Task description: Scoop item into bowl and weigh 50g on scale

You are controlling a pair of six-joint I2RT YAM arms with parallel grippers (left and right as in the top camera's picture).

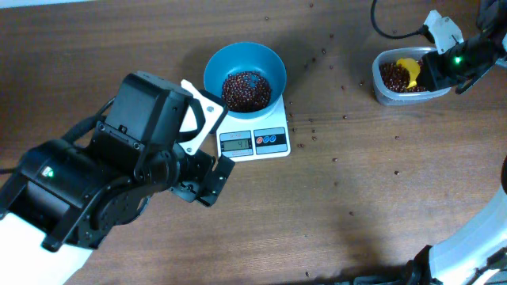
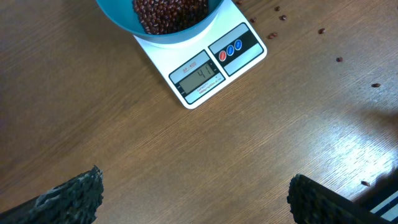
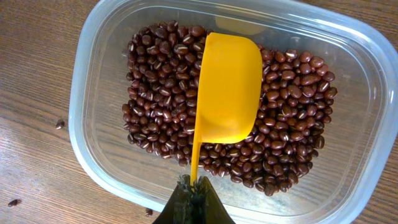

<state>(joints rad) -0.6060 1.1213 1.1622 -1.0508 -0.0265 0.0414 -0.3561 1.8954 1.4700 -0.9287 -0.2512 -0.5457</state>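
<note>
The teal-blue bowl [image 1: 218, 67] stands on the white scale [image 1: 273, 147] and holds a heap of dark red-brown beans [image 1: 245, 89]. In the left wrist view the scale [image 2: 249, 59] shows 41 on its display, and the bowl [image 2: 118, 18] is cut off at the top. My left gripper [image 2: 196, 199] hovers open over bare wood just in front of the scale, nothing between its fingers. My right gripper [image 3: 194, 186] is shut on the thin handle of a yellow scoop [image 3: 227, 87]. The scoop lies over more beans [image 3: 158, 99] in a clear tub [image 3: 81, 124]; no beans show on it.
The clear tub [image 1: 380, 87] sits at the far right of the wooden table, with the right gripper [image 1: 444, 67] at its right edge. Stray beans [image 1: 313, 131] are scattered between scale and tub. The bulky left arm [image 1: 103, 182] covers the table's left side.
</note>
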